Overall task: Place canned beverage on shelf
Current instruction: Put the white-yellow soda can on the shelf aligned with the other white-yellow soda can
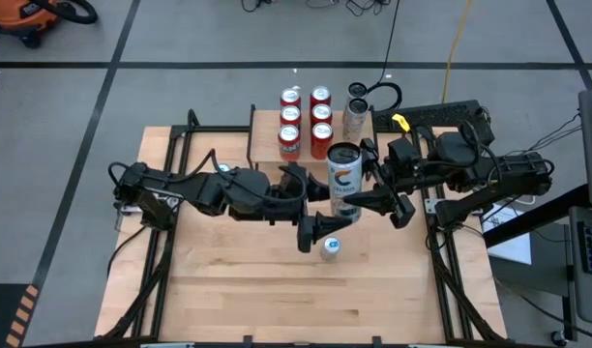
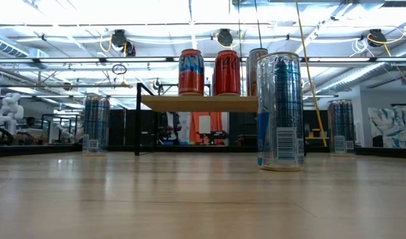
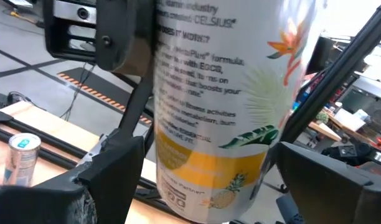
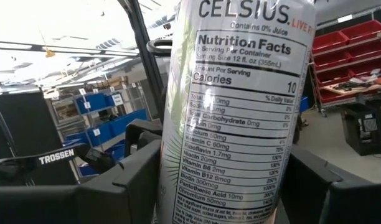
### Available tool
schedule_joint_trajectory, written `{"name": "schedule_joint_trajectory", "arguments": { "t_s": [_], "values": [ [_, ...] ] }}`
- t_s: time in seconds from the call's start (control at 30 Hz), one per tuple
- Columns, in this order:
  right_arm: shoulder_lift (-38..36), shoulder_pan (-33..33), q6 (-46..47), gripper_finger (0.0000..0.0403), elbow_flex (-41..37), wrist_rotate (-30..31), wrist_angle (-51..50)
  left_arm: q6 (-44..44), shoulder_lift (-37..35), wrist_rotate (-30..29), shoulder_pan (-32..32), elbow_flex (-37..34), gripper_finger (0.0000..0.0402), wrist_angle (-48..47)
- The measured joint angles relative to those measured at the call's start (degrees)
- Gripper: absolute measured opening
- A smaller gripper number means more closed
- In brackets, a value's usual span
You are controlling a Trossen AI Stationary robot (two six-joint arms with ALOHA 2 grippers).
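Observation:
A tall white Celsius can (image 1: 344, 182) hangs high over the table's middle, upright, above what the low view takes in. My right gripper (image 4: 221, 186) comes from the table's right and is shut on it. My left gripper (image 3: 209, 186) comes from the left and stands open; its fingers (image 3: 109, 180) flank the can's lower part with narrow gaps. The shelf (image 1: 265, 137) at the table's far edge carries several red cans (image 2: 191, 72) and a tall pale can (image 1: 357, 114). Another silver-blue can (image 2: 280, 111) stands on the tabletop. My right gripper pinches the white can's round wall (image 4: 169, 180) between its two fingers (image 4: 137, 180), one on each side. The fingers reach in about level from the table's right and lie across the can. The can stands upright in the hold, lifted clear of the table.
The standing can (image 1: 331, 247) is just near-side of the grippers, below them. Black frame rails (image 1: 170, 155) run along the table's sides. Cables and a power strip (image 1: 441, 111) lie at the back right. Bare wooden tabletop (image 1: 248, 280) spreads toward the near edge.

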Motion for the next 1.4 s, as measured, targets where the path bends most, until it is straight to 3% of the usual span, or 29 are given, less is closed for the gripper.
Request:
{"name": "schedule_joint_trajectory", "arguments": {
  "t_s": [0.43, 0.9, 1.4],
  "values": [
    [0.0, 0.02, -1.05, 0.0238, 0.0, 1.47, 0.0, 0.0, 0.0, 0.71, 0.2, 0.0, 0.036, -0.05],
    [0.0, 0.02, -1.37, 0.0238, 0.0, 1.4, -0.45, 0.17, 0.0, 0.6, 0.22, 0.0, 0.0254, -2.43],
    [-0.02, 0.02, 0.02, 0.0252, 0.0, 1.38, -1.95, -0.39, 0.0, -0.24, 0.16, 0.0, 0.0247, -3.33]
  ]
}}
